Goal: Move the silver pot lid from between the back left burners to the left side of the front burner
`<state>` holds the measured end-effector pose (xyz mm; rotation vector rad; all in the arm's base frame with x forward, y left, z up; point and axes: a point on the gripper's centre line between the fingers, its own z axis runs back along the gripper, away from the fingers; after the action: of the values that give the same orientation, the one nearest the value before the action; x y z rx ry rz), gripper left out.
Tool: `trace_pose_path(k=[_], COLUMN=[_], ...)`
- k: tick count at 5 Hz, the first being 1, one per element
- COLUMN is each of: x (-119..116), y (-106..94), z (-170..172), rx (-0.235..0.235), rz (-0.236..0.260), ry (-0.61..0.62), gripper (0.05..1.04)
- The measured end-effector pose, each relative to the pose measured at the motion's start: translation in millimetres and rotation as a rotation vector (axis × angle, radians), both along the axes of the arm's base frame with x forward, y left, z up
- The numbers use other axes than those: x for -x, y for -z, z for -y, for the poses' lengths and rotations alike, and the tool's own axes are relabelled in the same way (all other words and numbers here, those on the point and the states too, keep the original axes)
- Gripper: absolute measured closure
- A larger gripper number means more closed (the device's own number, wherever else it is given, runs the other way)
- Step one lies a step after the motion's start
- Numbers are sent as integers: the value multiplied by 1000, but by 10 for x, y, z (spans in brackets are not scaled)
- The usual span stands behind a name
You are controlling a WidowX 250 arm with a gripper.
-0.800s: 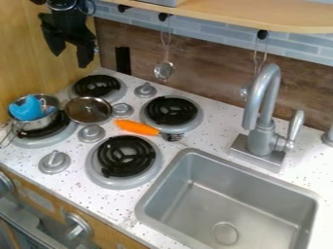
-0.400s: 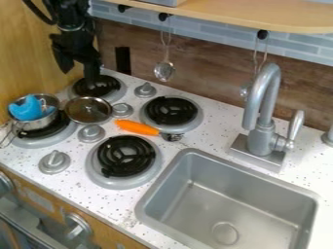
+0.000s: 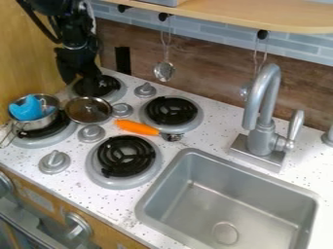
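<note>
Camera view: black two-finger gripper [image 3: 80, 80] behind and right of shiny silver metal pot [image 3: 40, 123]; opening and hold, cannot tell. Blue curved object [image 3: 26, 110] in pot, round metal-rimmed lid [image 3: 88, 110] right of it. Low sweep could knock lid into pot.

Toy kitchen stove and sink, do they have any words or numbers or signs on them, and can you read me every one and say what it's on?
There are none that I can read.
Pale patch on the wooden front: too unclear to tell if it has writing.
Stove knobs, faucet and sink: no letters or numbers that I can see.
</note>
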<state>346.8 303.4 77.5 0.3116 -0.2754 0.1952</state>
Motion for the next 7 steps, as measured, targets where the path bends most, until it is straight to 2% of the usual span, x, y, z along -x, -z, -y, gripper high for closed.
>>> trace_pose_path(k=[1,3,5,6,7], x=[-33,-156,-264,-323,-322], y=[102,317,437,539,545], z=[-145,-365,-351,-321,-361], rx=[-40,-55,16,66,47], rz=[-34,-97,-111,-124,-132], ry=[-14,-58,-39,-10,-16], gripper=[76,76,77,77,130])
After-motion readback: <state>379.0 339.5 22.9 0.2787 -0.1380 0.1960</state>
